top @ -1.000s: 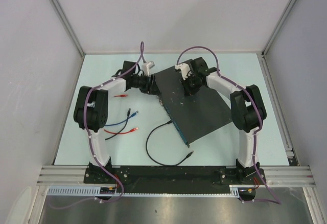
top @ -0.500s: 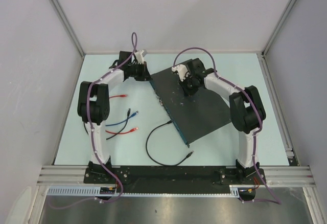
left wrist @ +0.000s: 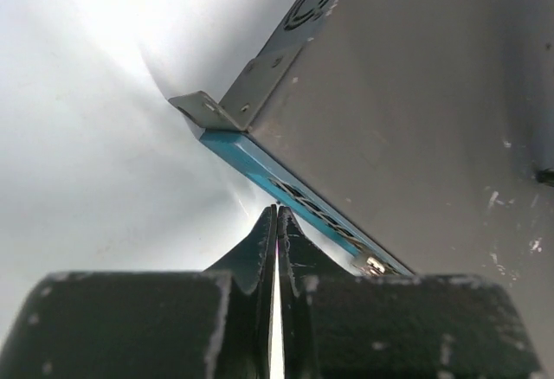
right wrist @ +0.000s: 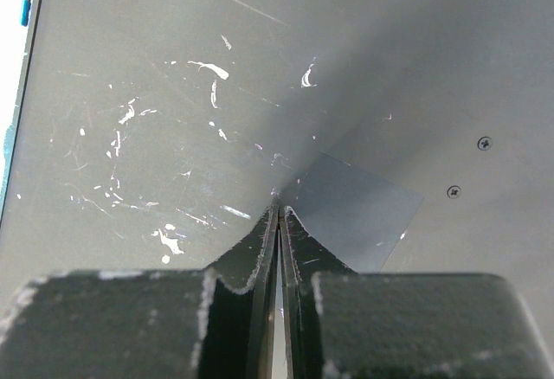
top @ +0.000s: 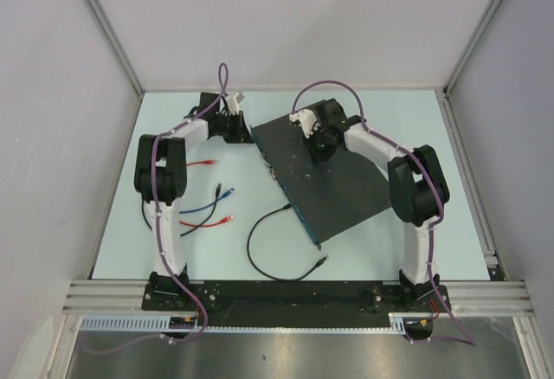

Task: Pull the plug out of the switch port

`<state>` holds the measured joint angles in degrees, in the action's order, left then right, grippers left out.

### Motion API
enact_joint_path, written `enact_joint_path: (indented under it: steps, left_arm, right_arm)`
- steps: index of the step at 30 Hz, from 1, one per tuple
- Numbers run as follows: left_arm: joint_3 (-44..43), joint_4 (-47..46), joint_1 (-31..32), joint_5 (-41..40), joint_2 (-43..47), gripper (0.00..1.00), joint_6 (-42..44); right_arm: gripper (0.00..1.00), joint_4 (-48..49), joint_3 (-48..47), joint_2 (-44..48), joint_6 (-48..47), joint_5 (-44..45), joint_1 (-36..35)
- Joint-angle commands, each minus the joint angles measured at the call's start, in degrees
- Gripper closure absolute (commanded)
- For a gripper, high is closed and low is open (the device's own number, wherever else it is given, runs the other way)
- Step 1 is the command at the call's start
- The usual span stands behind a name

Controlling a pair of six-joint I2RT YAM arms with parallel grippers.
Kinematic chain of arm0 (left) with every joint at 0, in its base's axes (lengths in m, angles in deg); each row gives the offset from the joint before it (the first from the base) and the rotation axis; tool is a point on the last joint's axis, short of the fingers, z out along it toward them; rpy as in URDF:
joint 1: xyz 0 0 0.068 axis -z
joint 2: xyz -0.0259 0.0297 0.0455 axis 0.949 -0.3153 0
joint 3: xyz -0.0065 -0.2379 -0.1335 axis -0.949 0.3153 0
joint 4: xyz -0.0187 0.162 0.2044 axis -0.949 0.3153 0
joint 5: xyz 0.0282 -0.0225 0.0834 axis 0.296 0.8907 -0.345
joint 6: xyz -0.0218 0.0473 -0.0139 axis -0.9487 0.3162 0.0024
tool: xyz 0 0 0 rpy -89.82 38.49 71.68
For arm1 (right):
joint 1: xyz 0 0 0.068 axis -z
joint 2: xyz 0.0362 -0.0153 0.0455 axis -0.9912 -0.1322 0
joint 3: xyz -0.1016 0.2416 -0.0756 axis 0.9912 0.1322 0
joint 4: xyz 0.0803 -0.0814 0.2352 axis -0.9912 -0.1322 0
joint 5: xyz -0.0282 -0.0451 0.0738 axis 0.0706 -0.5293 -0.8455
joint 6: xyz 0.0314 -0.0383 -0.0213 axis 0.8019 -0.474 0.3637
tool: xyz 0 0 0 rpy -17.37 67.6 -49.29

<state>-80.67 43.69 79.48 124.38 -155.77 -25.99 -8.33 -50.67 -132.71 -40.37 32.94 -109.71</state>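
The switch (top: pixel 346 184) is a flat black box lying askew in the middle of the table, its blue port edge (left wrist: pixel 260 164) facing left. A black cable (top: pixel 253 245) loops over the table, and its plug (top: pixel 289 208) meets that edge. In the left wrist view a metal port (left wrist: pixel 374 265) sits at the edge, half hidden behind my fingers. My left gripper (top: pixel 246 131) is shut and empty, off the switch's far left corner (left wrist: pixel 208 111). My right gripper (right wrist: pixel 280 209) is shut and empty, tips down on the scuffed top (right wrist: pixel 173 93).
Loose cables lie on the table left of the switch: a red one (top: pixel 204 163), a blue one (top: pixel 208 202) and another red one (top: pixel 212 221). The black cable's free end (top: pixel 324 260) rests near the front rail. Walls close the table at the back and sides.
My left gripper has shut and drawn back to the left, away from the switch's port edge. The switch's far corner has shifted slightly left. The right arm has barely moved.
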Motion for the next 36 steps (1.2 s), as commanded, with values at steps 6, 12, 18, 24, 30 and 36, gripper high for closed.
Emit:
enact_joint_path:
  steps: [6,12,18,24,30,36]
  left_arm:
    - [-11.2,-4.4,2.5,5.8,-7.9,0.93,-3.7]
    - [-24.4,-4.2,5.1,7.8,-13.8,0.91,-3.6]
    - [-27.9,0.5,4.9,3.0,-13.5,0.82,0.5]
    - [-6.4,-3.1,0.7,0.6,5.6,0.57,-3.8]
    - [9.2,-8.8,0.2,12.3,19.3,0.45,1.1]
    - [14.7,-6.0,0.5,18.0,17.5,0.43,2.4]
  right_arm:
    - [0.93,-5.5,-0.3,-4.2,0.8,4.3,0.2]
    - [0.93,-5.6,-4.2,-4.5,1.8,4.1,0.2]
    - [0.94,-5.4,-5.6,-4.2,1.0,4.5,1.2]
    - [0.95,-6.4,-6.8,-1.1,-0.1,-0.8,2.2]
    - [1.0,-7.5,-2.9,-0.6,-0.5,-6.6,3.1]
    - [1.0,-5.3,2.0,-2.0,2.3,-6.9,3.6]
